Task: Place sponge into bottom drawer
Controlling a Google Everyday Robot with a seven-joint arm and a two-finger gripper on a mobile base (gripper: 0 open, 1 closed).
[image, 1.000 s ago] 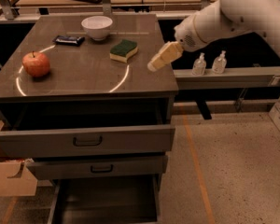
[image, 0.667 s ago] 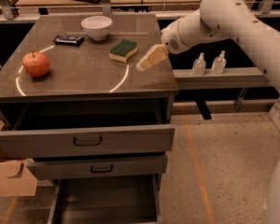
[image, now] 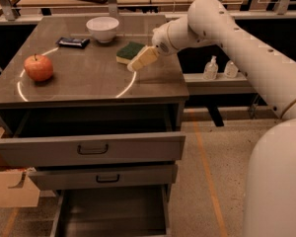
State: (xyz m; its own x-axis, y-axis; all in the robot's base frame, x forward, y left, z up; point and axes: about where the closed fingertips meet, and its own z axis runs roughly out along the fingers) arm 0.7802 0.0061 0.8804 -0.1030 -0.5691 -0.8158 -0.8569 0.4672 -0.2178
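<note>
The sponge [image: 128, 52] lies on the grey cabinet top [image: 89, 80], green scouring side up over pale yellow foam, right of centre near the back. My gripper [image: 138, 62] reaches in from the right on the white arm and hovers just in front and to the right of the sponge, its pale fingers [image: 144, 58] pointing down-left. The bottom drawer [image: 111, 214] stands pulled out at the foot of the cabinet, its dark interior showing between thin grey side walls.
A red apple [image: 38, 67] sits at the left of the top. A white bowl [image: 102, 28] and a flat dark packet [image: 73, 42] are at the back. The two upper drawers [image: 91, 149] with dark handles are partly pulled out. A cardboard box [image: 7, 186] stands at the left on the floor.
My gripper has moved left across the cabinet top, from near the right edge to just beside the sponge. The sponge has not moved.
</note>
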